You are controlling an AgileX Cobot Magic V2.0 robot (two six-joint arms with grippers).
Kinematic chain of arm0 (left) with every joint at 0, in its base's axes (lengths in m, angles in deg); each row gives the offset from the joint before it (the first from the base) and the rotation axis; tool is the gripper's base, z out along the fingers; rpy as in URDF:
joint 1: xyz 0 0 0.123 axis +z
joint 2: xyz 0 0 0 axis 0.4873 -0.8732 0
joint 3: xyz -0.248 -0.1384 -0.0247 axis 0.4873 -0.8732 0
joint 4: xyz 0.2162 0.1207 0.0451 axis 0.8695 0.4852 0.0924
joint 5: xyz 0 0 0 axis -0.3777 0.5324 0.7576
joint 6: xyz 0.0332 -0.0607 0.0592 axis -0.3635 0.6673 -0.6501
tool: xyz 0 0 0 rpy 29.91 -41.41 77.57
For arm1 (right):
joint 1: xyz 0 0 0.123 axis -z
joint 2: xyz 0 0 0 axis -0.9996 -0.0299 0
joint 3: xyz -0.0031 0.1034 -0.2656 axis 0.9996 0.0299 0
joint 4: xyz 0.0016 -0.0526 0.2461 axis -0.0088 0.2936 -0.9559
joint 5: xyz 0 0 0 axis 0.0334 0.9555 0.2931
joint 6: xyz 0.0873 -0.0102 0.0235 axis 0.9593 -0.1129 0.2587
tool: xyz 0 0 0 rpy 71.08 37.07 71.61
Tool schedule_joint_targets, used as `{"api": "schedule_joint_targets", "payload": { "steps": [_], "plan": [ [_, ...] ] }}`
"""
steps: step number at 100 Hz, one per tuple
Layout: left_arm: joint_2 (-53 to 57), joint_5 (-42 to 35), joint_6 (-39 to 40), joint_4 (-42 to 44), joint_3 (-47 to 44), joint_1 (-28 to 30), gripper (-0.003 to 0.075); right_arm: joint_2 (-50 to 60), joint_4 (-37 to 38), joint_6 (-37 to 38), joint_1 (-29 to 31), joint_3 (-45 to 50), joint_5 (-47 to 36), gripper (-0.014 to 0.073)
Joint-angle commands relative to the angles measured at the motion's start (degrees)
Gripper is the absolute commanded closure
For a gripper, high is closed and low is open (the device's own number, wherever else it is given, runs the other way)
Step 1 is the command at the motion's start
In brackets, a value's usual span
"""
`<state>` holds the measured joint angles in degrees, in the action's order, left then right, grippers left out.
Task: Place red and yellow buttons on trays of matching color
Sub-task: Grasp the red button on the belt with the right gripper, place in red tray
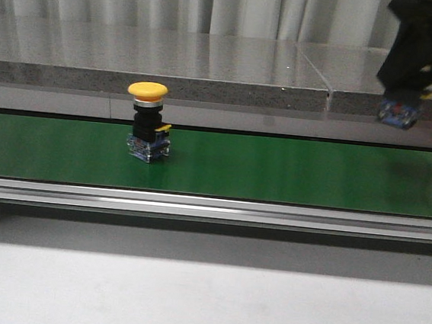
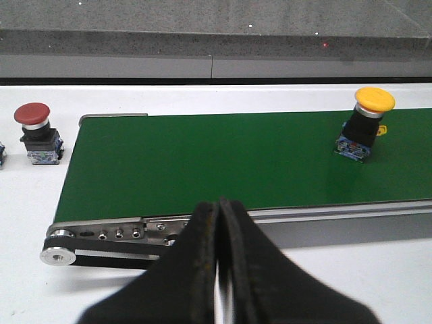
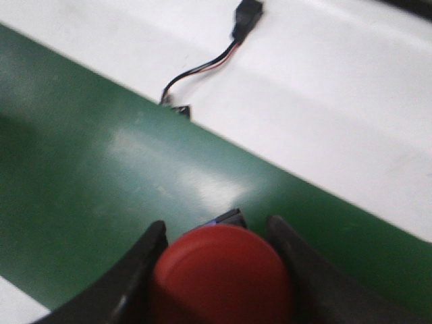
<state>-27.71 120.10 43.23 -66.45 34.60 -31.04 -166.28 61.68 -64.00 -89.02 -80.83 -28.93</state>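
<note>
Red first, at the far left: the left wrist view shows a red button (image 2: 34, 131) standing upright on the white table (image 2: 27, 216), just off the end of the green conveyor belt (image 1: 276, 172). This one is not in the front view. The left gripper (image 2: 217, 270) hangs before the belt's near rail with its two fingers pressed together and nothing between them.

Further right, the yellow button (image 1: 146, 131) stands upright on the belt, cap up, its long axis vertical, alone and well apart from both grippers. In the left wrist view it lies ahead of that gripper and off towards the belt's far edge, so I judge the left arm to be the nearer one for it; a grasp would have to come from above or across the black body below the cap.

At the far right, the right gripper (image 1: 400, 103) is raised above the belt and clamped on a second red button (image 3: 219, 273), whose cap fills the space between the fingers in the right wrist view and whose blue base shows below the arm in the front view. A loose cable (image 3: 216, 61) lies on the table beyond the belt. A bit of a red tray is visible at the right edge of the front view, and that is where the held button must go.
</note>
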Motion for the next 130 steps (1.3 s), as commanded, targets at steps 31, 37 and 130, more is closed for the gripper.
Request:
{"api": "schedule_joint_targets", "payload": {
  "steps": [31,37,130],
  "plan": [
    [-0.51,-3.85,0.01,-1.15,1.54,-0.46,0.0739,-1.18,0.31,-0.13,24.02,-16.52,-0.07,0.0496],
    [-0.51,-3.85,0.01,-1.15,1.54,-0.46,0.0739,-3.17,0.31,-0.13,27.06,-17.32,-0.58,0.0496],
    [-0.51,-3.85,0.01,-1.15,1.54,-0.46,0.0739,-33.38,-1.82,0.36,34.72,-34.81,-6.67,0.0496]
  ]
}}
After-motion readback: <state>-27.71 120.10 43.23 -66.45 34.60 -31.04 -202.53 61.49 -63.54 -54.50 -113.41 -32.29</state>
